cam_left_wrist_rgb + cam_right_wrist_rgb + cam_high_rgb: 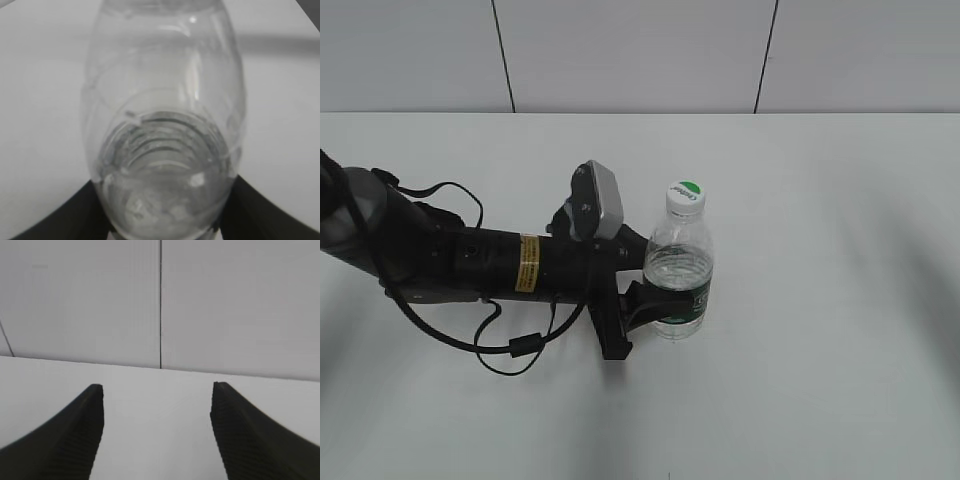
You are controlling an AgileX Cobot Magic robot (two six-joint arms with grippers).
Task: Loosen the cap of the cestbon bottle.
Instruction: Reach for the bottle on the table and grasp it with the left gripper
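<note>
- the bottle point(162, 150) fills the left wrist view, so close that its clear ribbed body blurs at the edges; water shows in the lower part, and a dark finger point(60, 215) curves in on either side of its base.
- in the exterior view, starting from the left, the left arm point(450, 262) lies low across the white table point(840, 300), black with a yellow sticker and loose cables looping under it.
- further right on that arm sits a grey camera block point(598, 200), just beside the bottle's shoulder.
- the left gripper point(645, 310) is clamped on the bottle's lower half, at the dark green label band (the fingers wrap it from the left side).
- the bottle point(680, 270) stands upright on the table, a little right of the middle of the view, with water up to about the shoulder.
- the cap point(686, 196) sits on the bottle's neck, white with a green half on top, with nothing touching it.
- the table to the right of the bottle shows only soft shadows.
- in the right wrist view the right gripper point(157, 405) hangs with its two black fingers spread well apart and nothing between them, pointed over the table toward a pale panelled wall point(225, 300) (neither bottle nor cap shows in this view).
</note>
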